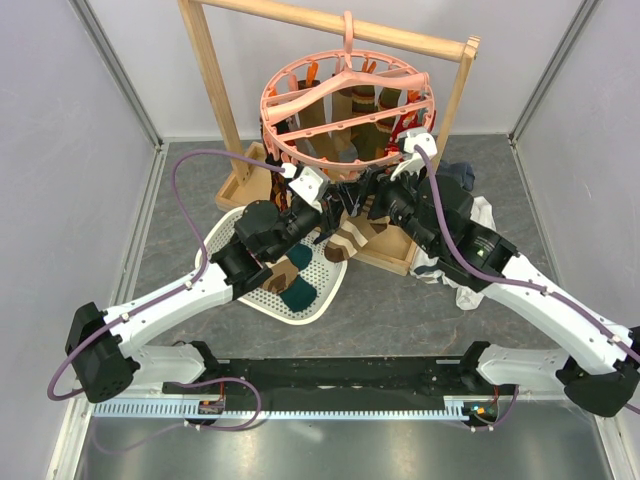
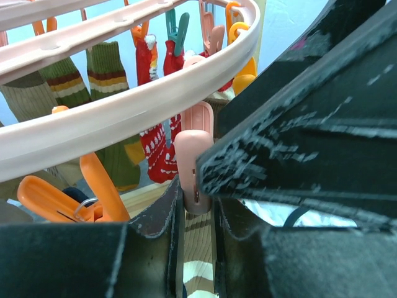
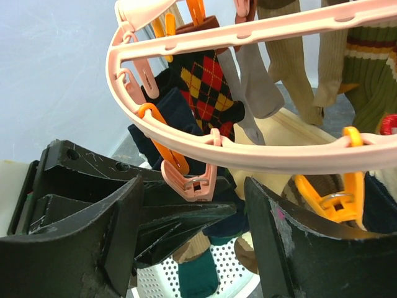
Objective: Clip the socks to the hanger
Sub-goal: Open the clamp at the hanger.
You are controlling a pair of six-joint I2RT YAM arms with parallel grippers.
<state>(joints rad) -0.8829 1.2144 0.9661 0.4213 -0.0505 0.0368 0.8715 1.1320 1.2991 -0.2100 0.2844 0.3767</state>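
The pink ring hanger (image 1: 345, 110) hangs from a wooden rack, with several socks clipped on it. My left gripper (image 1: 338, 212) is shut on the lower end of a pink clip (image 2: 193, 167) on the ring's near rim. My right gripper (image 1: 376, 204) is open, with its fingers (image 3: 291, 248) on either side of that same pink clip (image 3: 192, 180). Both fingers stand clear of the clip. A striped sock (image 1: 350, 238) lies below the two grippers.
A white mesh basket (image 1: 262, 296) below the left arm holds a dark teal sock (image 1: 300, 293) and a brown one. White and grey garments (image 1: 470, 262) lie right of the rack's wooden base (image 1: 392, 258). Red patterned (image 2: 158, 149), olive striped (image 2: 105, 68) and argyle (image 3: 208, 84) socks hang clipped.
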